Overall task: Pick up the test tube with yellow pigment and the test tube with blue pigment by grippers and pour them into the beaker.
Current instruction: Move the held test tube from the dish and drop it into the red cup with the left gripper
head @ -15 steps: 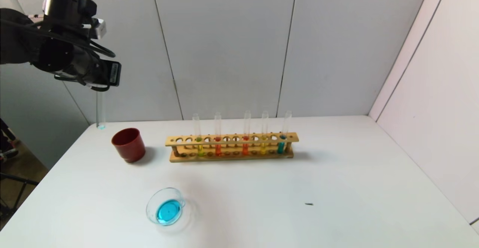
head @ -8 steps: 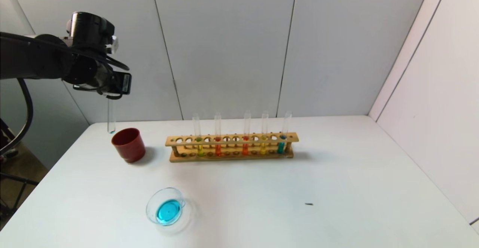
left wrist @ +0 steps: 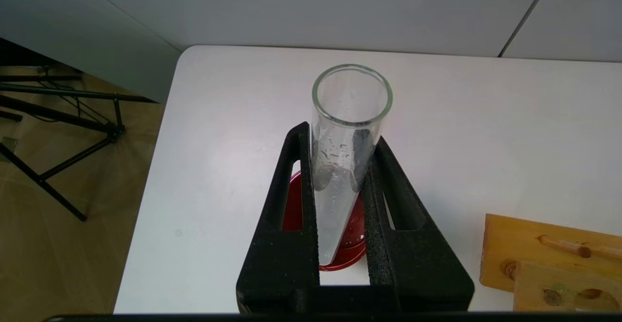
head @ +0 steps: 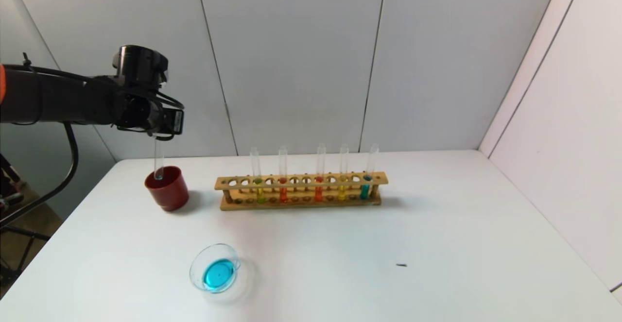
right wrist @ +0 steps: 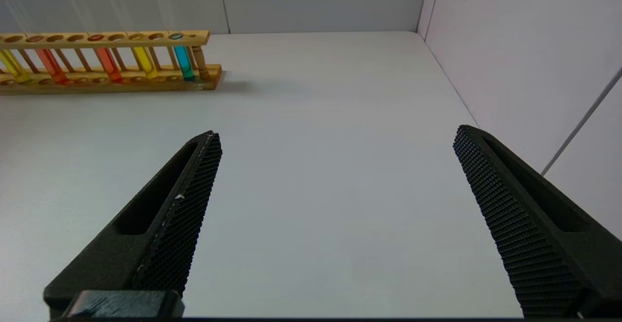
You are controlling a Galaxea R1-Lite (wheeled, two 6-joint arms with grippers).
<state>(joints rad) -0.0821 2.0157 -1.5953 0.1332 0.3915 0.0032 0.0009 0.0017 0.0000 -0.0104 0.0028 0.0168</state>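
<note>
At the upper left of the head view, the left arm reaches in level, its left pincer (head: 156, 136) clamped on the test tube with blue pigment (head: 158, 159), upright, its bottom at the red cup (head: 166, 188) rim. The beaker (head: 215, 268) of blue liquid sits lower left on the desk (head: 437, 244). The right pincer (right wrist: 335, 166) gapes wide over bare desk.

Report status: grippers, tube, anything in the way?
Left gripper shut on emptied test tube, upright, tip over red cup. Right gripper open, idle. Beaker holds blue. Path clear.
</note>
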